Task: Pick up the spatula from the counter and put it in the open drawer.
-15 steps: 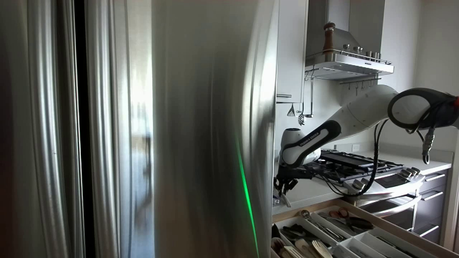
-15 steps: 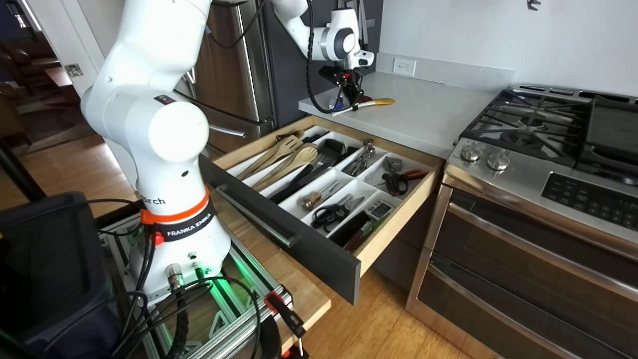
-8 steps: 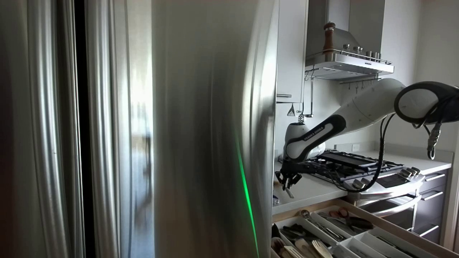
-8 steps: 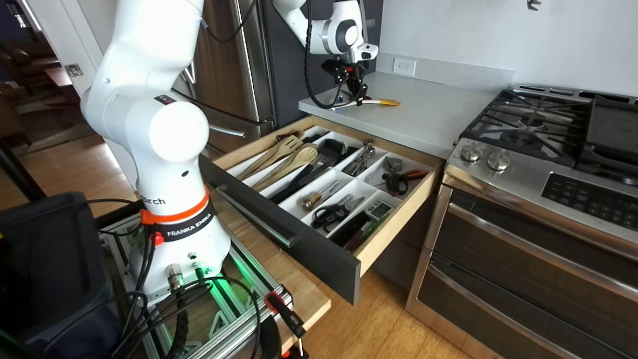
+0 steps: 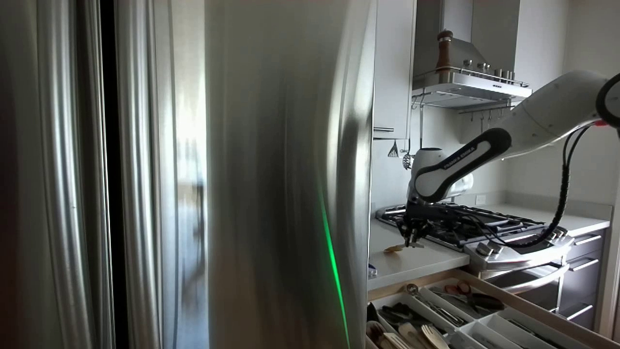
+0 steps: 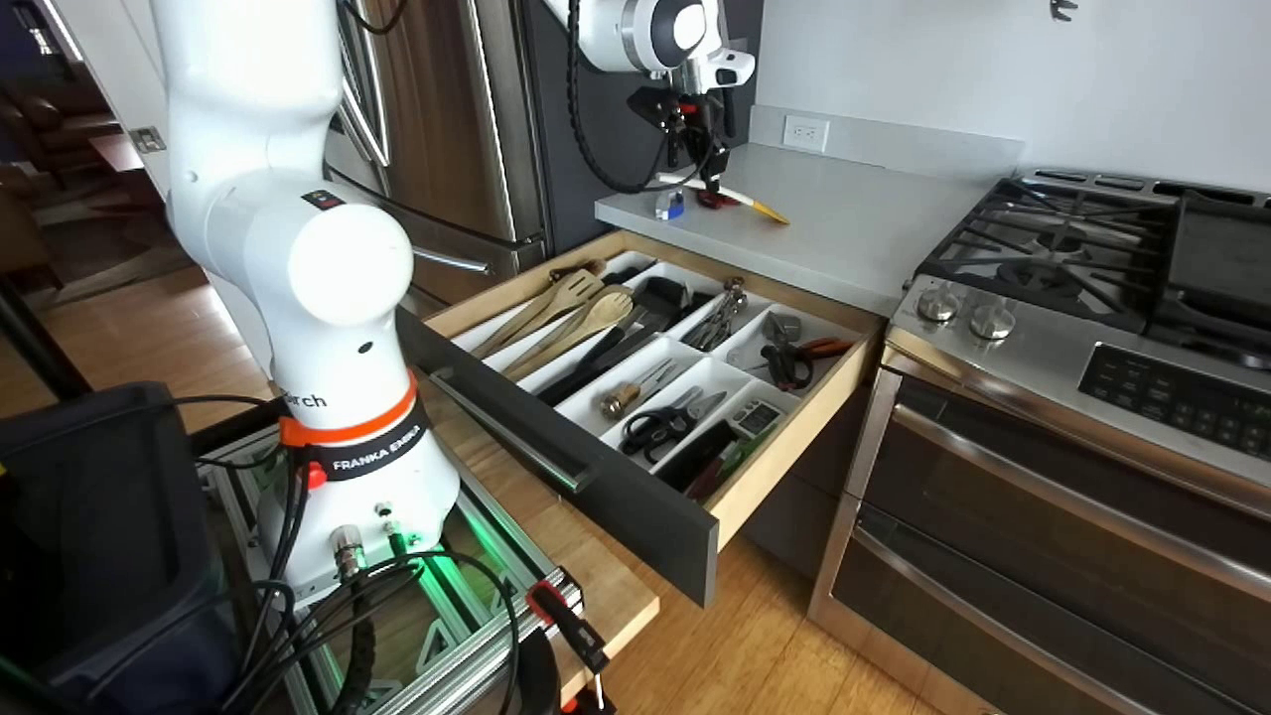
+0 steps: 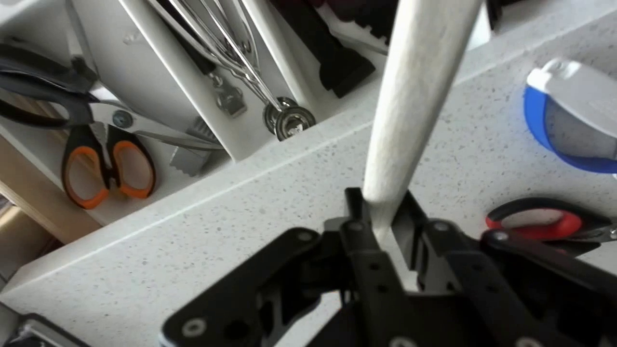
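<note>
My gripper is shut on the spatula, its fingers on either side of the white handle. In an exterior view the spatula has a white handle and a yellow end pointing down to the right. Its yellow end also shows in an exterior view. The gripper holds it over the pale counter; the handle looks raised above the surface. The open drawer stands below the counter, in front of it, with white dividers and utensils. Its dividers show at upper left in the wrist view.
Red-and-black scissors and a blue-and-white item lie on the counter near the gripper. The gas hob is beside the counter. A steel fridge blocks much of an exterior view. The drawer holds wooden spoons and orange-handled scissors.
The arm has moved with the spatula, rightward and slightly up in an exterior view. The spatula has turned, its yellow end now slanting down. The blue-and-white item is uncovered.
</note>
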Controlling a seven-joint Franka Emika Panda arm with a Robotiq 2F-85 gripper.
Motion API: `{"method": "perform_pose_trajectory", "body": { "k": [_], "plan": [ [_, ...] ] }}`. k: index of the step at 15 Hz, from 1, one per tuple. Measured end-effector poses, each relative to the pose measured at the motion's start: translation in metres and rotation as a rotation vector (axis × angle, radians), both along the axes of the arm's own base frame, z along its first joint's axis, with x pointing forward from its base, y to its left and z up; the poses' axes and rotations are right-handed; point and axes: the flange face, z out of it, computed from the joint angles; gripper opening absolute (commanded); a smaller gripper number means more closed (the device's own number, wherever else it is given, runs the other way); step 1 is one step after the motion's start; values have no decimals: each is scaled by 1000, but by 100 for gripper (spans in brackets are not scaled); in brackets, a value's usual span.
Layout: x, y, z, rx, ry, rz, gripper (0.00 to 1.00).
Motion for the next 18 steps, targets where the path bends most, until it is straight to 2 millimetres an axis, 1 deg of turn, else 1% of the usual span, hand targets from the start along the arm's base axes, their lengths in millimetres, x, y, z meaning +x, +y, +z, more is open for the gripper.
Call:
{"method": "perform_pose_trajectory", "body": {
  "k": [2,5,7,10,14,15,16,18],
  "plan": [
    [-27,-5,5,0,-1,-7,5],
    [-71,-1,0,3,-13,-29,5],
    [-102,9,-9,1,-32,-42,5],
    [-152,28,-28,-1,-59,-67,5],
    [-210,46,-51,-10,-88,-107,5],
    [-223,50,-56,-16,-91,-114,5],
    [-232,56,-58,-23,-96,-116,5],
    [-238,72,-59,-29,-111,-113,5]
  ]
}}
